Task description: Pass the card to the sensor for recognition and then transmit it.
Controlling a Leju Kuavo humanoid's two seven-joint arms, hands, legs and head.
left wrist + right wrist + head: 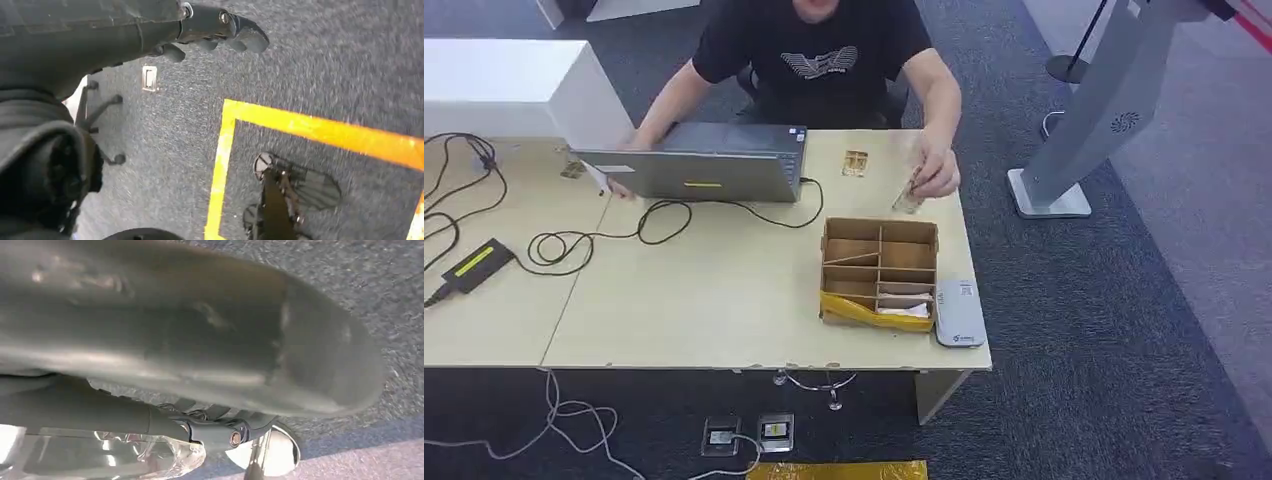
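- The left hand (220,30) hangs beside the robot above grey carpet; its dark fingers (250,37) lie loosely apart and hold nothing, with a yellow floor line (320,131) beneath.
- The right hand (200,370) shows in its wrist view as a large blurred grey shape with a dark finger (215,430) below it; whether it is spread or pressed together I cannot tell. Something clear and shiny (110,455) lies just under that finger, possibly plastic wrap, but the view is too poor to say if it is held.
- On the near right part of the surface (704,300) stands an open cardboard box (880,270) split into compartments, with yellow tape (864,312) along its near edge and a white item (904,310) in a near compartment.
- A grey flat reader (959,313), apparently the sensor, lies touching the box's right side at the surface's edge.
- A black power brick (472,265) with a yellow label sits at the left, its cables (604,240) looping toward the middle.
- Further back, an open grey laptop (699,165) faces away from the robot.
- A small gold-patterned card (855,163) lies flat just right of the laptop, beyond the box.
- A person in a black shirt (819,55) sits at the far side; one hand (934,175) holds a small pale object (909,195) near the far right corner, the other arm reaches behind the laptop.
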